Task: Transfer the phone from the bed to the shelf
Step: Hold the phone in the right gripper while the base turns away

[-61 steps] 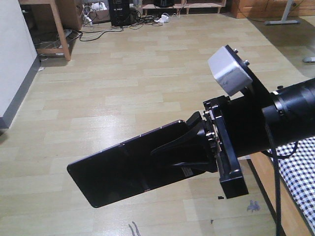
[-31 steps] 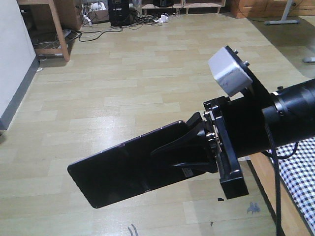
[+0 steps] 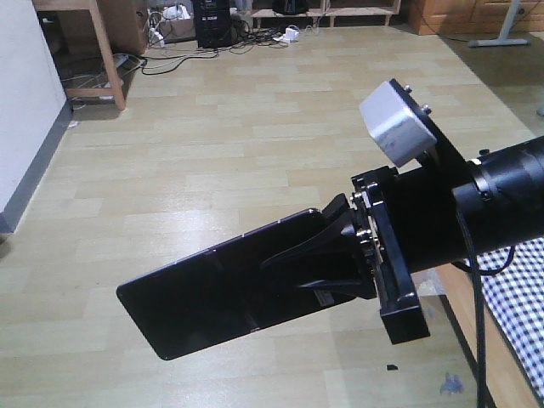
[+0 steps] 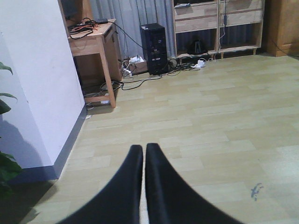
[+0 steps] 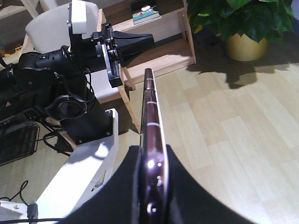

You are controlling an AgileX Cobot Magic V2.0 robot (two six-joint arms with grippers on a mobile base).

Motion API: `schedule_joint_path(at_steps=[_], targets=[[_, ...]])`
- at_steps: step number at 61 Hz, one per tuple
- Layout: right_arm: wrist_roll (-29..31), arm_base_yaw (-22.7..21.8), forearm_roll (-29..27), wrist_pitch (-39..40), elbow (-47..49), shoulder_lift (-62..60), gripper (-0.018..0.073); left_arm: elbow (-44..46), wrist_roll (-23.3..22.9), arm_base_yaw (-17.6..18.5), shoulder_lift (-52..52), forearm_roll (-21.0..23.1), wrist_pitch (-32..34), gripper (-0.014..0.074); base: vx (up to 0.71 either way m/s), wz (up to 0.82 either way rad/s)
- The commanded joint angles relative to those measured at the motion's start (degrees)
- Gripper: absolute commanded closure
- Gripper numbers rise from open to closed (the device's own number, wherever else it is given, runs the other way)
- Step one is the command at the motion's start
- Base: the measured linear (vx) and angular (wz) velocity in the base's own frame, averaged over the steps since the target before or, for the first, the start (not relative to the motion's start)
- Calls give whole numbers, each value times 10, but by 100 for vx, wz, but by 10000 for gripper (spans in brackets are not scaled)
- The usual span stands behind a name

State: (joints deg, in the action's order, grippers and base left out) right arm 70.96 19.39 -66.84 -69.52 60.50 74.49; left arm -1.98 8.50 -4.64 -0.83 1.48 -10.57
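phone (image 3: 204, 297) glossy black | bed (image 3: 523, 314) black-white check | floor (image 3: 212, 153) pale wood-grain | pot (image 5: 245, 46) yellow

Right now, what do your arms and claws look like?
Both are black. The right arm is a round tube with a thin black cable hanging off it and a grey-white box on the wrist. The left gripper and right gripper each have two smooth fingers tapering to tips.
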Motion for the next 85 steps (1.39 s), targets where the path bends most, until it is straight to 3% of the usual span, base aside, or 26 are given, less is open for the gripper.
schedule_joint_path(at_steps=[1, 85], targets=[[5, -2, -52, -42, 16, -17, 561, 13, -3, 1, -6, 5, 41, 595, 21, 10], [5, -2, -52, -42, 16, -17, 561, 13, -3, 1, -6, 5, 41, 595, 38, 1]])
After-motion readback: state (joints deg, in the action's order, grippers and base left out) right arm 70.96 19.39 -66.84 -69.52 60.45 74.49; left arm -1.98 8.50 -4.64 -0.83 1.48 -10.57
